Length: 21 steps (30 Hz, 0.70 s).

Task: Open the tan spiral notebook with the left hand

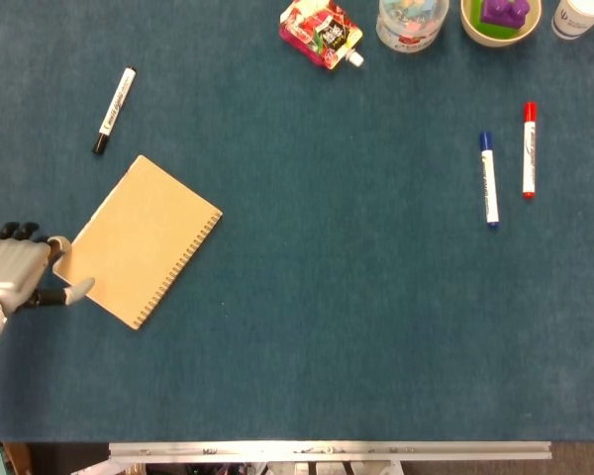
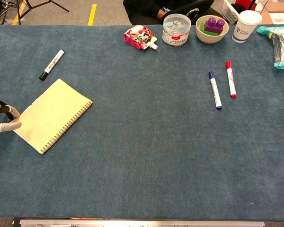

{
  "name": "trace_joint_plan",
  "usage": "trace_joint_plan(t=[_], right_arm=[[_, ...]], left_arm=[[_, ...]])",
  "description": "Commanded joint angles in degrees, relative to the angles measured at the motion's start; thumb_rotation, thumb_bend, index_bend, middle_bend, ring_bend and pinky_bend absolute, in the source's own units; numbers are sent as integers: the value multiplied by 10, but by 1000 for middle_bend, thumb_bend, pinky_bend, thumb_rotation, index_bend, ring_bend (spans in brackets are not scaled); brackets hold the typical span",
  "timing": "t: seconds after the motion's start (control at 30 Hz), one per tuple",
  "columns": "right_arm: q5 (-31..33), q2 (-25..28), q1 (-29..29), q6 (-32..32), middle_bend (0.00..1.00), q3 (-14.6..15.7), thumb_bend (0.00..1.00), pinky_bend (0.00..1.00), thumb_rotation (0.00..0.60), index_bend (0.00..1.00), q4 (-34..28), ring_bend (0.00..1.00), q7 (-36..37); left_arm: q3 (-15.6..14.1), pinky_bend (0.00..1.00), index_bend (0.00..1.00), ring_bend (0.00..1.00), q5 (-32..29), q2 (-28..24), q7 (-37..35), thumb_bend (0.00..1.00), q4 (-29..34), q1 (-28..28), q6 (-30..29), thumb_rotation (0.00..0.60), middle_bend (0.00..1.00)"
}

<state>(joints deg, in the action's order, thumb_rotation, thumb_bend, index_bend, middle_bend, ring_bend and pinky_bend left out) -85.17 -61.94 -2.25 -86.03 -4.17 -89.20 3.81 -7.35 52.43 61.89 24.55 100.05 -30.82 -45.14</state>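
Observation:
The tan spiral notebook [image 1: 139,240] [image 2: 54,115] lies closed and flat at the left of the blue table, its spiral binding along the lower right edge. My left hand [image 1: 15,277] [image 2: 1,120] sits at the table's left edge, fingers apart. Two fingertips [image 1: 78,289] touch the notebook's left edge on either side of its left corner. I see nothing held in the hand, and the cover is not lifted. My right hand shows in neither view.
A black marker [image 1: 114,110] lies above the notebook. Blue marker [image 1: 488,180] and red marker [image 1: 528,150] lie at the right. Along the far edge stand a snack pouch [image 1: 320,32], clear jar [image 1: 411,22], bowl with a purple block [image 1: 499,18] and white cup [image 2: 246,26].

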Motion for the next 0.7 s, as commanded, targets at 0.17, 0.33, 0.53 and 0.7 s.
trace_joint_plan(t=[0.17, 0.33, 0.53, 0.7], right_arm=[[-1, -2, 0, -1, 249, 0, 222, 265, 600, 238, 4, 147, 5], [-4, -6, -1, 0, 249, 2, 222, 265, 600, 238, 9, 147, 11], [-1, -5, 3, -3, 249, 2, 222, 265, 600, 238, 14, 147, 19], [1, -6, 5, -4, 249, 1, 222, 265, 600, 238, 20, 147, 26]], left_arm=[[-5, 0, 185, 57, 19, -13, -13, 195, 42, -11, 17, 0, 238], [1, 0, 185, 56, 37, -5, -21, 195, 62, -24, 26, 0, 238], [13, 0, 185, 56, 54, -6, -6, 195, 80, -34, -4, 0, 238], [27, 0, 177, 56, 36, -9, 47, 195, 87, -42, -63, 0, 238]])
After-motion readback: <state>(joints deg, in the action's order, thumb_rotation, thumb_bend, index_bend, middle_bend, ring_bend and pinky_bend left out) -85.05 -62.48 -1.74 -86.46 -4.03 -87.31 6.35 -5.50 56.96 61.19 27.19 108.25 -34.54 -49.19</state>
